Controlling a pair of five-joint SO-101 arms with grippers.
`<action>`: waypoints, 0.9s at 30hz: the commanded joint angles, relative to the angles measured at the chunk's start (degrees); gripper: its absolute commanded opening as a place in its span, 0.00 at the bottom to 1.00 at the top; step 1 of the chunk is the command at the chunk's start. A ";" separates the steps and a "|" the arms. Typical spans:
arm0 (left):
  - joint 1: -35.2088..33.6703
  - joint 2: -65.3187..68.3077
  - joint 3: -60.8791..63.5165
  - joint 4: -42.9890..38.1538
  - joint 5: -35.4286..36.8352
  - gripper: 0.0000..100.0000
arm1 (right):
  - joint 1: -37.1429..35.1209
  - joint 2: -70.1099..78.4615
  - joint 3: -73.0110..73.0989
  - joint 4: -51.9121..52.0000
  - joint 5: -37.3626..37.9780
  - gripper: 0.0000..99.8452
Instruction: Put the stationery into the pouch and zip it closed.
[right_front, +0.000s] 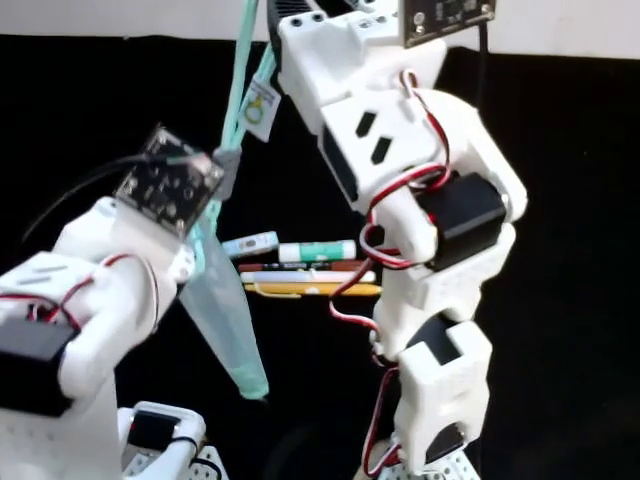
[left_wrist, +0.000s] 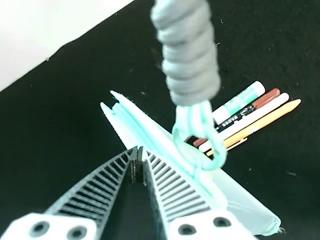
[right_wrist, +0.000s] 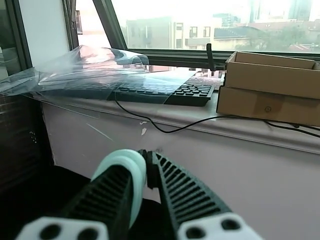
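Above table (right_front: 570, 150) | left tool (left_wrist: 138, 151) clamps pouch (right_front: 226, 312) | right tool (right_wrist: 146, 156) clamps strap (right_wrist: 127, 167) | pens (right_front: 312, 270) outside

High, left-wrist views: common pouch (right_front: 225, 310)

So the table (right_front: 560, 200) (left_wrist: 75, 100) was just a flat black top, matte, running back to a white edge at the far side. Lying right on it was a little row of stationery, all side by side and touching or nearly so: a white marker (right_front: 317, 251) (left_wrist: 239, 102) with a teal band, then a brown pen (right_front: 300, 267) (left_wrist: 267, 96), a white pen (right_front: 310, 277) (left_wrist: 265, 109) and a yellow pen (right_front: 320, 289) (left_wrist: 280, 111) nearest the front. A short pale-blue stick (right_front: 250, 243) sat end to end with the marker; couldn't tell what it was.
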 joint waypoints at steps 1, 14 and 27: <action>0.66 -2.86 3.91 1.23 -3.87 0.01 | 1.54 0.66 -0.92 -0.66 -0.62 0.01; 5.14 -8.66 12.26 1.41 -9.41 0.01 | 4.35 13.67 -1.45 -15.87 -0.35 0.01; 8.40 -8.48 15.43 1.41 -10.99 0.01 | 11.91 24.92 -1.45 -30.73 -0.35 0.01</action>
